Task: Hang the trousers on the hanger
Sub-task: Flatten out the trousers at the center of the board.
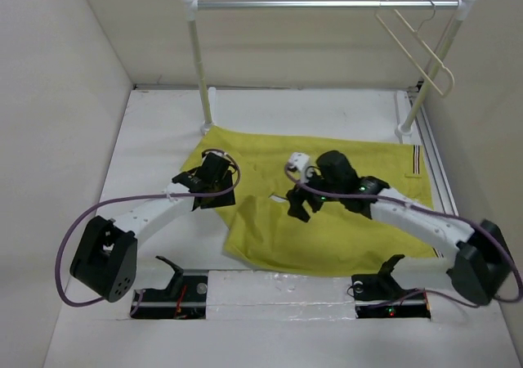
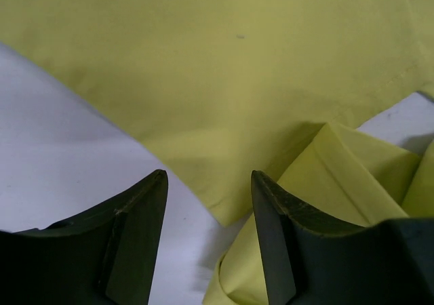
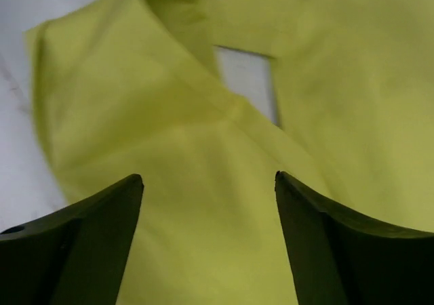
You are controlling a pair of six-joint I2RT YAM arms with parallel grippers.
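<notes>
The mustard-yellow trousers (image 1: 270, 237) lie spread flat on the white table, with the striped tab (image 1: 415, 162) at their right edge. The cream hanger (image 1: 418, 42) hangs by its hook on the metal rail at the back right. My left gripper (image 1: 206, 195) is open and empty at the cloth's left edge. In the left wrist view a cloth corner (image 2: 230, 203) and a fold lie between and under its fingers (image 2: 209, 176). My right gripper (image 1: 299, 206) is open and empty, low over the middle of the trousers (image 3: 203, 237), as the right wrist view (image 3: 209, 177) shows.
The metal rail (image 1: 327, 4) stands on two white posts (image 1: 196, 65) at the back. White walls close in the table on the left, right and back. Two black mounts (image 1: 176, 282) sit at the near edge.
</notes>
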